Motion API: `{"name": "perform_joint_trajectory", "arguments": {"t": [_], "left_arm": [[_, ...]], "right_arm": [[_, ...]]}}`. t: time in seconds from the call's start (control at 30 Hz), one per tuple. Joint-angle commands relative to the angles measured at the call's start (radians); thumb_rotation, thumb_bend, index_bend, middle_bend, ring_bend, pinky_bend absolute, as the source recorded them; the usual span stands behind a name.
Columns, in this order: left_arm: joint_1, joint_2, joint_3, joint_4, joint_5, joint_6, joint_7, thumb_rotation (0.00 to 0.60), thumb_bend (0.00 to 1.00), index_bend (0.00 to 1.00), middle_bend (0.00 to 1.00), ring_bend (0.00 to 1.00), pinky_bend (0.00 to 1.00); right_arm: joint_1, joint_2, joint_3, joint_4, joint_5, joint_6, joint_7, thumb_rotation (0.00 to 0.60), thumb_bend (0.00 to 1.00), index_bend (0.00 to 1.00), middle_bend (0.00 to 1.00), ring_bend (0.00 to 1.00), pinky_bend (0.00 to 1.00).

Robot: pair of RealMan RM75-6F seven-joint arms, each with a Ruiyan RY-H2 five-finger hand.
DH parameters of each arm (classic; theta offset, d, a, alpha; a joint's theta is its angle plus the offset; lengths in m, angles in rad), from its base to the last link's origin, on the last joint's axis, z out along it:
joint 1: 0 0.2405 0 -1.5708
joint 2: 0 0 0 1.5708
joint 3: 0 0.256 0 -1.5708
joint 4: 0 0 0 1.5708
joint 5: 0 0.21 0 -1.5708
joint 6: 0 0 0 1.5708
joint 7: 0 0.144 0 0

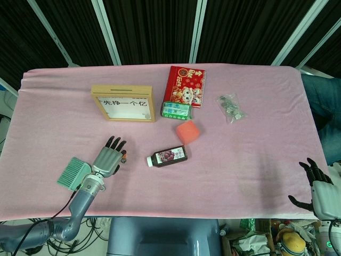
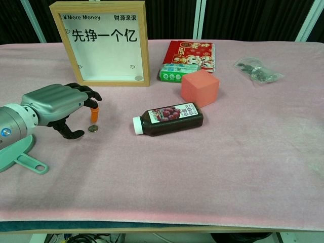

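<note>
**Left hand over coin, near bottle and money box**

Nearest the chest camera: left hand (image 2: 53,106), palm down, fingers curved and apart, grasping nothing. Poised over a small coin (image 2: 92,128) on the pink tablecloth (image 2: 212,167); small orange object (image 2: 94,113) just beside it. Partly under the wrist: green brush (image 2: 20,154). To the right: dark juice bottle (image 2: 169,118) on its side, white cap, label unreadable. Behind: wooden frame box (image 2: 104,43) printed "More Money" and "先挣一个亿". Right hand (image 1: 319,184) at table edge, fingers spread, empty.
</note>
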Motion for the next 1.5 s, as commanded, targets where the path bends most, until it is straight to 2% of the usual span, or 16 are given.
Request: {"name": "perform_joint_trajectory", "arguments": {"t": [0.03,1.5], "left_arm": [[0.000,0.000,0.000,0.000,-0.002,-0.001,0.000,0.600,0.35,0.43,0.10,0.00,0.00],[0.002,-0.007,0.006,0.015,0.024,-0.006,-0.033,0.600,0.35,0.41,0.09,0.00,0.00]], "right_arm": [[0.000,0.000,0.000,0.000,-0.001,0.001,0.000,0.600,0.07,0.14,0.02,0.13,0.20],[-0.005,0.006,-0.002,0.002,-0.001,0.003,0.007,0.600,0.07,0.14,0.02,0.13,0.20]]}}
